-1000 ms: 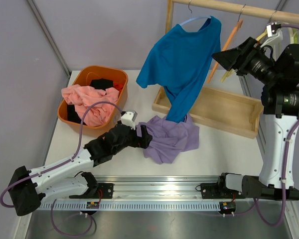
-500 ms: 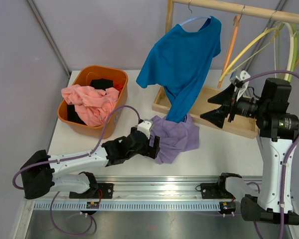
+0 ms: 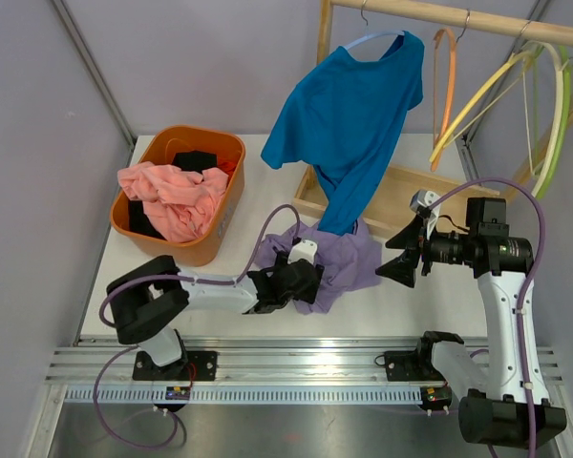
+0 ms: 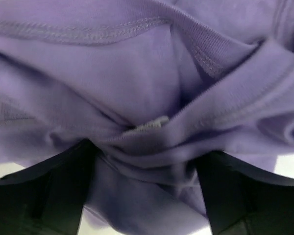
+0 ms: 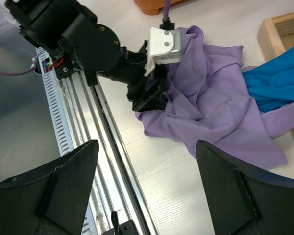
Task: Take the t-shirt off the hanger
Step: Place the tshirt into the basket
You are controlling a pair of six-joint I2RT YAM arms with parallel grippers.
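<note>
Since a second ago the right arm has dropped from the clothes rail to hang low over the worktop [image 3: 430, 301], and the left arm has folded and slid right, up to the purple garment.

Nearest the arm bases, the left pincer [image 3: 308, 284] sits at the near edge of the purple garment [image 3: 349, 256], which lies crumpled on the pale worktop. Its wrist view shows its two black fingers [image 4: 39, 196] spread wide with a bunched fold of purple cloth between them; whether they are pressing on it cannot be told.

To the right, the right pincer [image 3: 387, 260] hovers above the worktop, aimed left towards the purple cloth. Its fingers are wide apart and it has hold of nothing.

Farther back on the left stands an orange basket [image 3: 224, 205] holding pink clothing [image 3: 172, 196] and some black pieces. Behind the purple garment is a shallow wooden tray [image 3: 439, 215].

The blue t-shirt [image 3: 349, 124] is not yet off: it hangs from a light blue hanger [image 3: 368, 40] on the wooden rail [image 3: 458, 17] at the back. It is pulled askew, and its lower end trails down over the tray's near edge to touch the purple garment. Neither pincer touches it.

Right of it on the rail hang an empty orange hanger [image 3: 444, 67] and several yellow-green hangers [image 3: 544, 95], all tilted.
</note>
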